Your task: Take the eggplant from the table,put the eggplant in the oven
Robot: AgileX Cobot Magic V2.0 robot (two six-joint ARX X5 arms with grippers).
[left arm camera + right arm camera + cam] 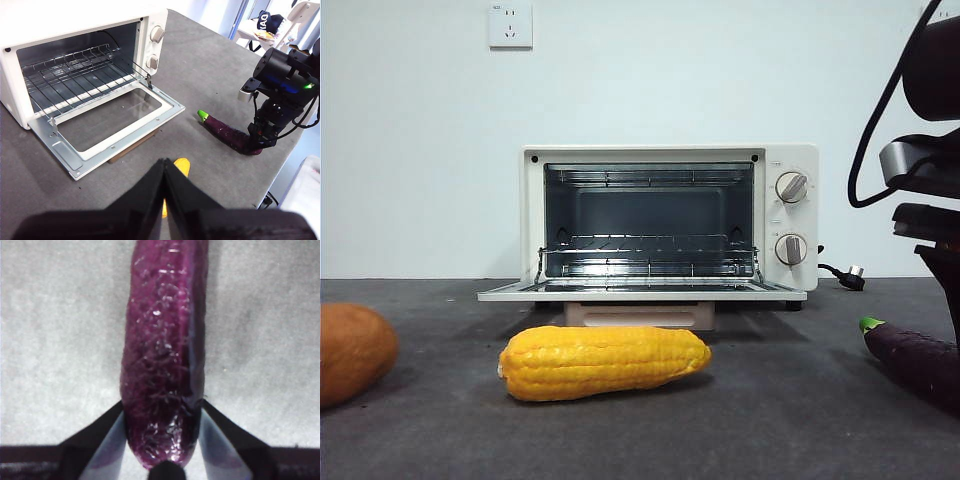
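Right gripper [162, 427] around eggplant [162, 355] (no legible writing).

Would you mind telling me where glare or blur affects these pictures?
Right wrist view: the eggplant fills the middle of the frame, soft-focused, with glints on its skin. Front view: sharp, with bright reflections on the oven floor. Left wrist view: the left gripper is near, dark and featureless.

Corn cob [604, 362] on the table [770, 420] before the oven [669, 222], eggplant [916, 360] far right.

Black arm with looping cable, green light, and tapered black end effector [257, 142] jaws.
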